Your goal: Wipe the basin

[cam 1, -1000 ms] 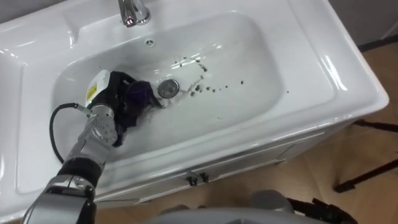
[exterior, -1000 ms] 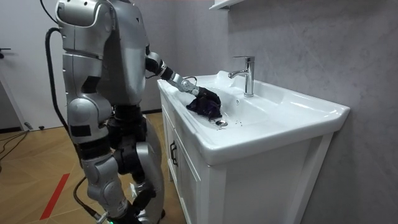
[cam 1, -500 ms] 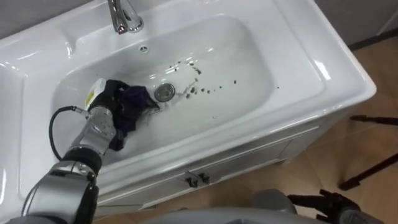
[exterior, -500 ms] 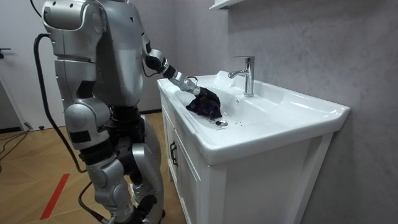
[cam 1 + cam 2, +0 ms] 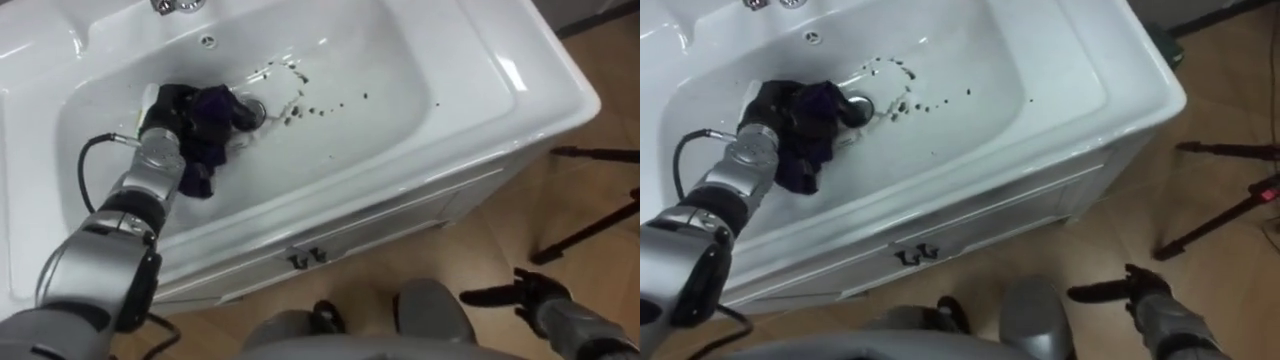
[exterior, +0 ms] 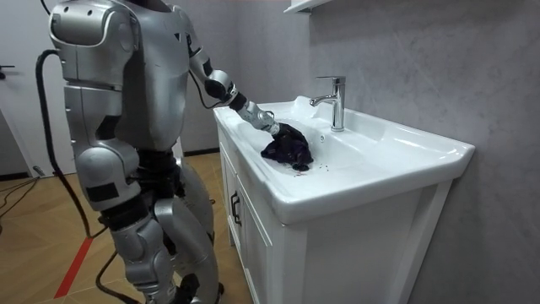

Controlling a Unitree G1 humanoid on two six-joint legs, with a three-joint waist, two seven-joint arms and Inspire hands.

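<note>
While the robot stands close to the cupboard [image 5: 385,225], its right hand [image 5: 528,295] hangs low beside it with loose, open fingers; the left hand [image 5: 172,105] is down in the basin [image 5: 420,140] and grips a dark cloth [image 5: 214,112]; the cloth is bunched under the hand and pokes out past it, touching the drain [image 5: 252,108]; little dark specks [image 5: 312,100] lie just beyond the drain; to wipe well, the hand should probably press the cloth flat, push it over the specks, then rub on towards the tap [image 6: 336,97].
</note>
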